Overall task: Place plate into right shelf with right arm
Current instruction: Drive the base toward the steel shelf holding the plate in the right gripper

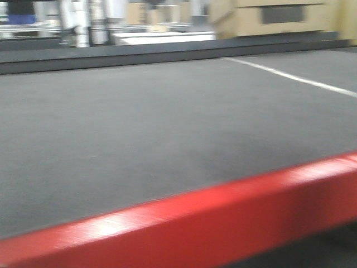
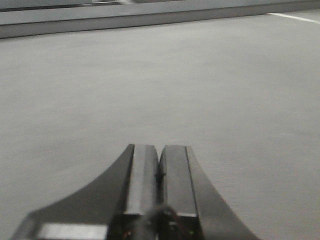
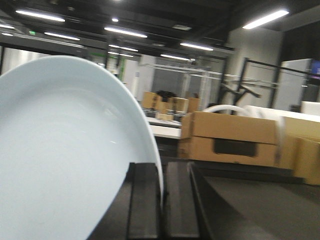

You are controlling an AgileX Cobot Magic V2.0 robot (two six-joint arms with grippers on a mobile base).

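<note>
Plate: the white plate [image 3: 60, 150] fills the left of the right wrist view, standing on edge; only its rim is gripped, probably so its body stays free to slide onto a tier.
Right gripper: the right gripper [image 3: 161, 172] has its jaws clamped on the plate's rim; it is held high, with ceiling lights [image 3: 125, 32] and cardboard boxes [image 3: 235, 137] beyond it.
Left gripper: the left gripper [image 2: 159, 160] has its jaws pressed together on nothing; it hangs low over the dark table [image 1: 167, 139], seemingly kept out of the way, since the job belongs to the other arm.
Table: grey-black top with a red front edge [image 1: 223, 218]; the front view is blurred.
Shelf: no steel rack can be made out in any view.
Stage: judged a carry; the plate is in hand and not yet placed.
Risk: a narrow hold on a glossy rim; the plate could pivot or slip.
</note>
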